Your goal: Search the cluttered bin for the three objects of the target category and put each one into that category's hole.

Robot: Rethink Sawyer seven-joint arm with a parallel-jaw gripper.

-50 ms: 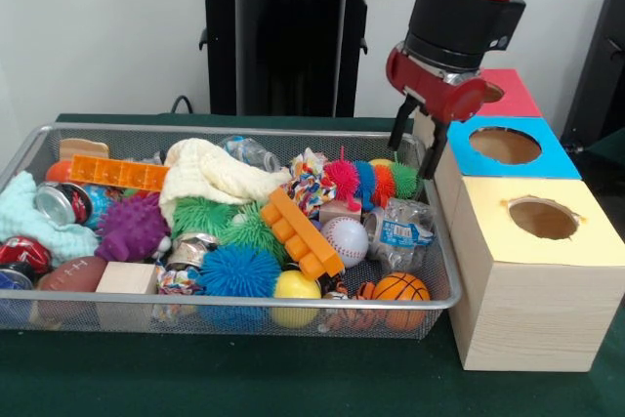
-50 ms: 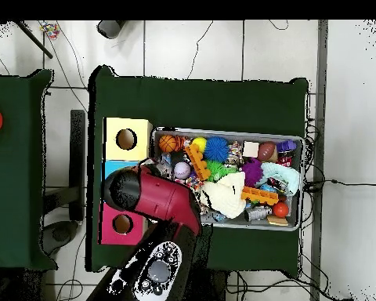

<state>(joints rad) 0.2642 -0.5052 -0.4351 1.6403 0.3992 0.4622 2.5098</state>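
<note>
Hanging with its fingers parted and empty, the gripper (image 1: 418, 136) is seen between the wire-mesh bin (image 1: 59, 136) and the blue-topped wooden box (image 1: 505, 146). Spiky rubber balls, a smooth baseball (image 1: 345, 239) and a pebbled basketball (image 1: 400, 288) are heaped inside. From overhead, the gripper is hidden under the arm (image 2: 153, 197).

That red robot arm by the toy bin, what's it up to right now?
The gripper hangs open and empty between the mesh bin and the blue box, holding nothing. The bin is packed with balls, cans, blocks and cloth. Three wooden boxes stand beside it, with yellow, blue and red tops, each with a round hole.
</note>
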